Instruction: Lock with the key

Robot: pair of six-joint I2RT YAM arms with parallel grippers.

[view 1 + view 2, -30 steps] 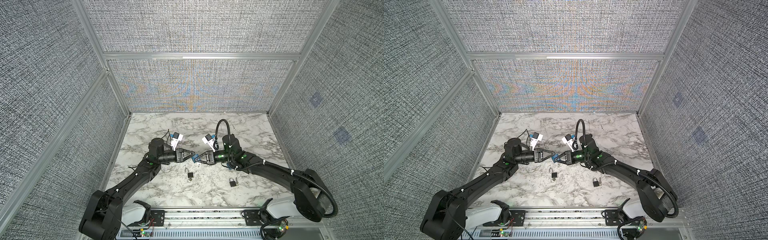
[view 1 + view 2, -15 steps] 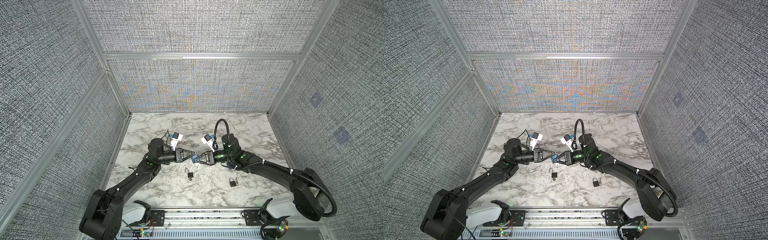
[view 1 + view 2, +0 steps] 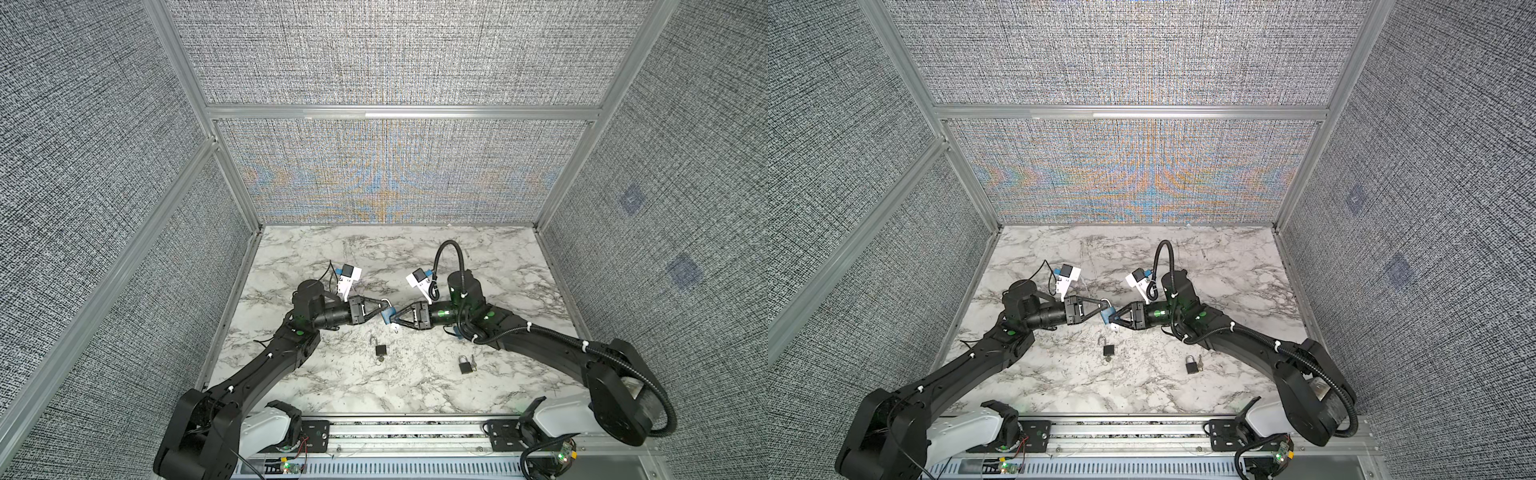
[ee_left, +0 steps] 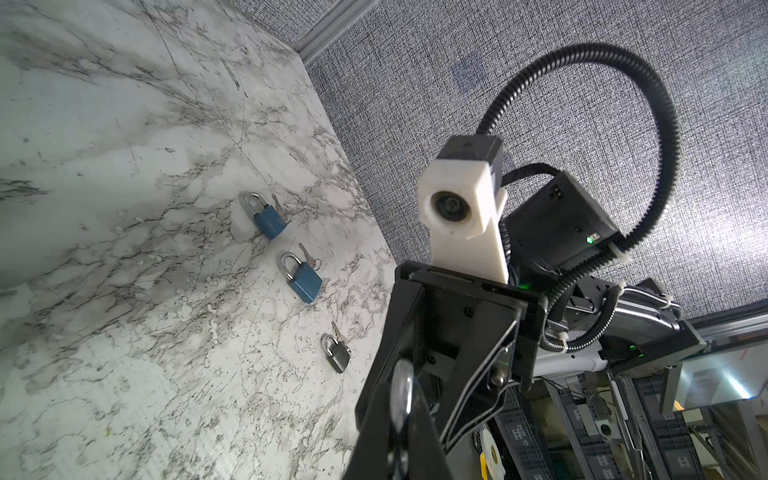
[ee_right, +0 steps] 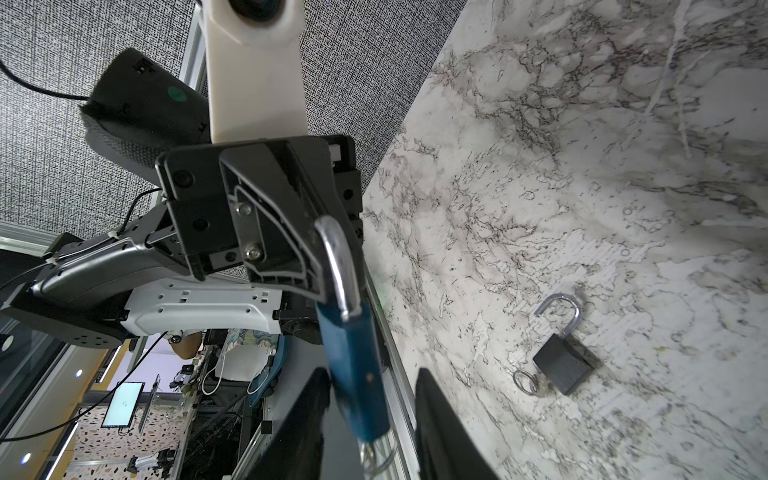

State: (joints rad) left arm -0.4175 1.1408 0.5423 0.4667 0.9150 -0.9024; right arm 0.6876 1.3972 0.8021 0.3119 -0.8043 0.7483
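Note:
A blue padlock [image 5: 357, 374] hangs in mid-air between my two grippers, above the marble table [image 3: 415, 257]. My left gripper [image 4: 401, 415] is shut on its silver shackle [image 5: 338, 266]. My right gripper [image 5: 372, 382] is open, its fingers [image 5: 449, 432] standing on either side of the blue body with a gap showing. The key's ring [image 5: 376, 457] dangles from the bottom of the padlock; the key's blade is hidden. In both top views the padlock [image 3: 388, 316] [image 3: 1108, 315] sits where the left gripper [image 3: 384, 311] and right gripper [image 3: 394, 322] meet tip to tip.
A black padlock with an open shackle [image 3: 380, 349] [image 5: 561, 361] lies just in front of the grippers, its key ring beside it. Another dark padlock [image 3: 465, 365] lies to the right. The left wrist view shows two blue padlocks [image 4: 268, 220] [image 4: 303, 278] and a grey one [image 4: 336, 353] on the table.
My left gripper has closed on the shackle. My right gripper's jaws have parted and let go of the padlock's body. Both arms have barely moved.

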